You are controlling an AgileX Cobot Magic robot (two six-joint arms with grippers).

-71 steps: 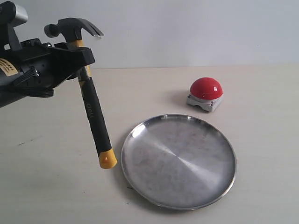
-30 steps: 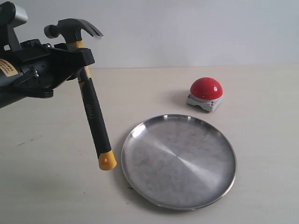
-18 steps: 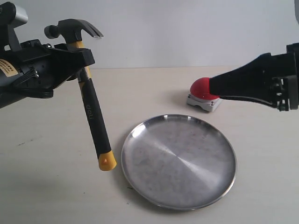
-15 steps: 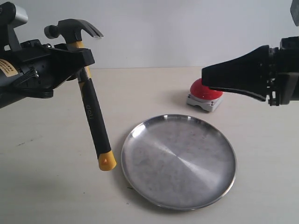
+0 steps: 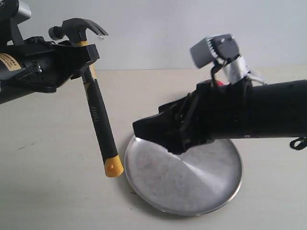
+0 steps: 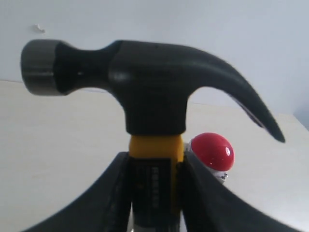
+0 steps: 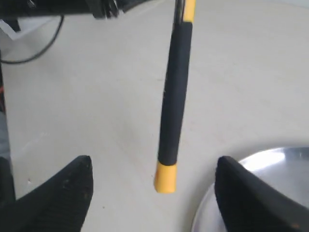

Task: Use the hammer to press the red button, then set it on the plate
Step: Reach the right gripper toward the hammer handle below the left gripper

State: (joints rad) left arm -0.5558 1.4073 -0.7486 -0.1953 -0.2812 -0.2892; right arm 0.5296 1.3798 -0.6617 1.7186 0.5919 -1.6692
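Note:
My left gripper (image 5: 85,61) is shut on the hammer (image 5: 98,115) just under its dark steel head (image 6: 145,87). The black handle hangs down with its yellow end (image 5: 113,167) above the table, left of the plate (image 5: 192,187). My right gripper (image 5: 156,136) reaches in from the right over the plate, open and pointing at the handle's lower end. In the right wrist view the yellow end (image 7: 165,178) hangs between its spread fingers (image 7: 67,193), not touching either. The red button (image 6: 212,151) sits beyond the hammer; in the exterior view the right arm hides nearly all of it.
The right arm (image 5: 259,115) crosses high over the plate's far half, with its wrist camera (image 5: 213,48) on top. The left arm's body (image 5: 29,67) fills the upper left, with its cable (image 7: 34,53) seen in the right wrist view. A pale wall stands behind the beige table (image 5: 48,191).
The right arm has swung in from the right edge, down and leftward over the plate toward the hammer's handle, covering the button. The left gripper and hammer have shifted only slightly.

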